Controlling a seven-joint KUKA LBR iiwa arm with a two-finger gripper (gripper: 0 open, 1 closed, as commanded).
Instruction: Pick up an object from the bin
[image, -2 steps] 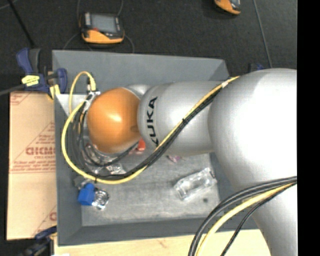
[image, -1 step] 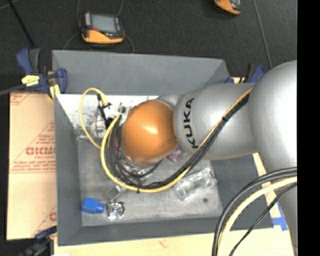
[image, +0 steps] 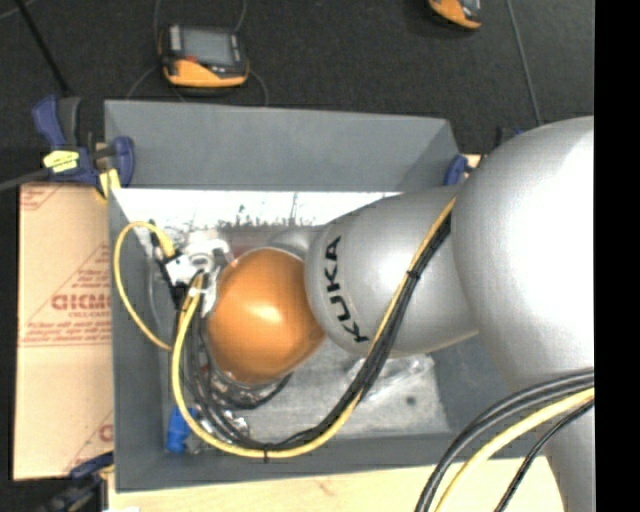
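Note:
A dark part of my gripper (image: 236, 392) peeks out below the arm's orange cover, low in the left half of the bin. Just left of it, near the bin's front-left corner, lies a small blue thing (image: 177, 432), partly behind the yellow cable. To the right, on the bin floor under the arm, a clear crinkled plastic thing (image: 404, 384) glints. Whatever lies directly under the gripper is hidden by the cover.
The silver arm crosses the bin from the right and hides most of its floor. Yellow and black cables loop round the orange cover, close to the bin's left and front walls. Some white and black fittings sit at the cover's upper left.

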